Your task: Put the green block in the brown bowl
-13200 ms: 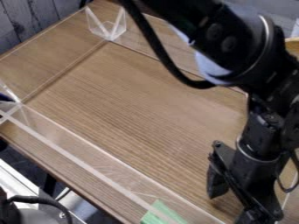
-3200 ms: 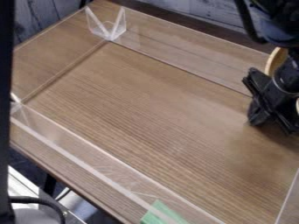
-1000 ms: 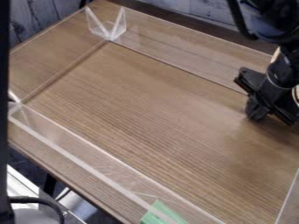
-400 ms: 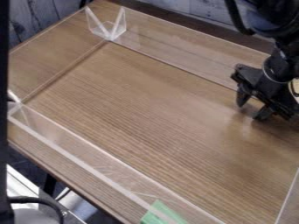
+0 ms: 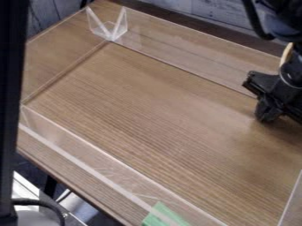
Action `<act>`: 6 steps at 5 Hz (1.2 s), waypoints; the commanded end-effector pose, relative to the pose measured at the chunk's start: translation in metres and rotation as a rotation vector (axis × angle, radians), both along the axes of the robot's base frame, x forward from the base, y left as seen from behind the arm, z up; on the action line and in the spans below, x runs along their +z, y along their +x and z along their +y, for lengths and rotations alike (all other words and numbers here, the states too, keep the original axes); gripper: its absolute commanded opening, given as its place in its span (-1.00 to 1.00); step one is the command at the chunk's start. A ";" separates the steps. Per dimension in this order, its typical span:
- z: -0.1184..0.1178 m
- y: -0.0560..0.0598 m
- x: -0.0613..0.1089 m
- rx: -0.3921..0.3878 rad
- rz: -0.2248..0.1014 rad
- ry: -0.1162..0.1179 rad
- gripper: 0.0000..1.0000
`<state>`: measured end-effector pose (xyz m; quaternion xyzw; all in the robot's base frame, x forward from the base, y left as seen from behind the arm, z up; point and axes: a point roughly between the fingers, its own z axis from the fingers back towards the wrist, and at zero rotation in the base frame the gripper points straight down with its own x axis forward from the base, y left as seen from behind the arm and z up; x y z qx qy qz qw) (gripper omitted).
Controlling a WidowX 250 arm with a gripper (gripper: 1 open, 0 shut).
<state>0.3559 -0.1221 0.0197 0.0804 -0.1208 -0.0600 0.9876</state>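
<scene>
The black tool (image 5: 270, 111) hangs low over the wooden tabletop's (image 5: 141, 110) right side.

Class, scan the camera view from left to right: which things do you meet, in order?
A dark blurred bar at the left edge → clear plastic corner brace → green tape strip → black end effector.

The picture's right edge cuts off the claw (image 5: 270, 111).

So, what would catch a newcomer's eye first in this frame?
The black gripper at the right edge, pointing down at the wooden tabletop with its fingers together. Then the clear plastic walls fencing the table, and a green strip at the bottom edge.
</scene>
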 end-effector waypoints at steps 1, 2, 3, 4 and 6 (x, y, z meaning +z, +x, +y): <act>0.000 -0.008 0.004 -0.007 -0.022 -0.027 -1.00; 0.009 -0.017 0.006 -0.015 -0.025 -0.034 -1.00; 0.019 -0.013 0.017 -0.056 -0.019 -0.044 -1.00; 0.024 -0.009 0.028 -0.083 -0.014 -0.059 -1.00; 0.016 -0.014 0.039 0.013 -0.015 -0.076 -1.00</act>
